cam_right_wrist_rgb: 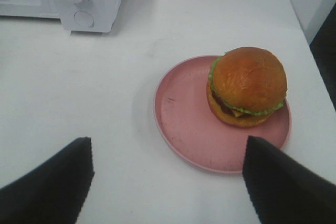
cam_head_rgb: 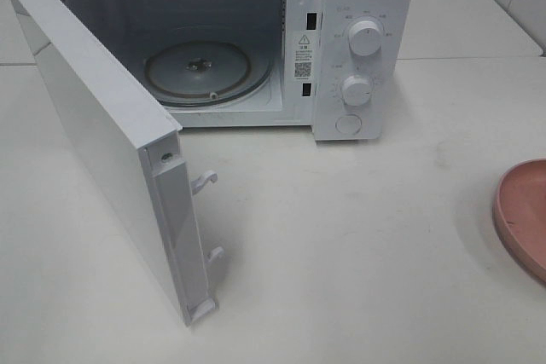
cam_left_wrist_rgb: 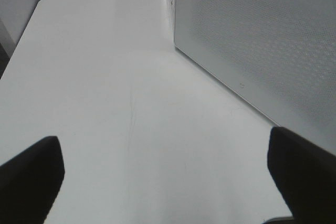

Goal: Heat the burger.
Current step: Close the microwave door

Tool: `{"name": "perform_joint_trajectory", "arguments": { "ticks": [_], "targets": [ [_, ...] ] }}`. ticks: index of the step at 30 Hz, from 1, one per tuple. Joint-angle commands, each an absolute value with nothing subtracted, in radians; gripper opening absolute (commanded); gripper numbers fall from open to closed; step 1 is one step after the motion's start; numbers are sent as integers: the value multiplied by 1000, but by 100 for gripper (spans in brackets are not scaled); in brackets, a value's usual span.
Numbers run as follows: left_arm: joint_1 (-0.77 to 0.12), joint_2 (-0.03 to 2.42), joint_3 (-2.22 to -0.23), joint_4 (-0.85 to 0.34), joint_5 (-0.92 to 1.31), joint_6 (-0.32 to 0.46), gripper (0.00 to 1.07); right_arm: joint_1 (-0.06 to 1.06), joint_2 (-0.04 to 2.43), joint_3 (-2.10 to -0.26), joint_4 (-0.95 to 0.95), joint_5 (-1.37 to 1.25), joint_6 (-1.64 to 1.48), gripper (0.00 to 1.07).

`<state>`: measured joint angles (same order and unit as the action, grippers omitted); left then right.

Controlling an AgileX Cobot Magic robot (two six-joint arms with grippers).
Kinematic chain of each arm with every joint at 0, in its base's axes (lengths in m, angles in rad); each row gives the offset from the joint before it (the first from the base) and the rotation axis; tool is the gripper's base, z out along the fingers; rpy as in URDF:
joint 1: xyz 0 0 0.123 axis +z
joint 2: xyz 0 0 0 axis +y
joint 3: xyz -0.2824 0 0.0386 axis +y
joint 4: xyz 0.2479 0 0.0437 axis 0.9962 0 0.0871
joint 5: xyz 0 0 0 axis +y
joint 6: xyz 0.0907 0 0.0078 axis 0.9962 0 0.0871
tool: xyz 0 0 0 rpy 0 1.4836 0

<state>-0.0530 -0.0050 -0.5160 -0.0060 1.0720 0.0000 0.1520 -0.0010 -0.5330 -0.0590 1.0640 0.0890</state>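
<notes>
The burger (cam_right_wrist_rgb: 247,86) sits on the pink plate (cam_right_wrist_rgb: 184,124) on the counter (cam_right_wrist_rgb: 79,93), well apart from the microwave (cam_head_rgb: 358,40), whose door (cam_head_rgb: 94,125) stands open. Left tool (cam_left_wrist_rgb: 165,169) and right tool (cam_right_wrist_rgb: 168,174): fingers spread, nothing held.

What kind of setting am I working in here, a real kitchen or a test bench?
Probably a mock kitchen bench: a white microwave with its door open, and a burger on a pink plate, on a bare white table.
</notes>
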Motion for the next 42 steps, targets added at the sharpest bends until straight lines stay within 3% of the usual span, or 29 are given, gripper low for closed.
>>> {"name": "perform_joint_trajectory", "arguments": {
  "ticks": [1,42],
  "targets": [
    [-51,-9,-516,-10,1073,-7,98,126,-36,-515,-57,1023,75,76],
    [-51,-10,-516,-10,1073,-7,98,120,-36,-498,-52,994,74,76]
  ]
}}
